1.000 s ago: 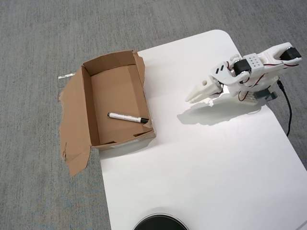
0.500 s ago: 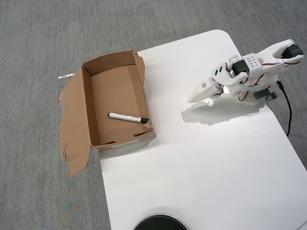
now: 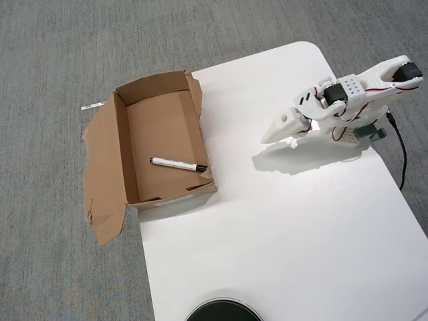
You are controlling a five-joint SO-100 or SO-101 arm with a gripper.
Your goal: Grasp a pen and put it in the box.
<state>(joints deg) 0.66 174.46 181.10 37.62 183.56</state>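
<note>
Lying in 1 box (image 3: 107,157), 1 pen (image 3: 178,164), 1 gripper (image 3: 267,136) pinched closed, empty.

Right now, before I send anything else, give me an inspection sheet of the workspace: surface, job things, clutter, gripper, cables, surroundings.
Surface: white table, bare apart from the arm, the box and a dark round object.
Job things: pen lies flat inside the box, black cap toward the table side; the box overhangs the table's left edge, flaps torn.
Clutter: dark round object at the bottom edge, cut off.
Gripper: gripper shut, empty, above the table, right of the box.
Cables: black cable runs from the arm's base along the right edge.
Surroundings: grey carpet; small white strip beside the box.
</note>
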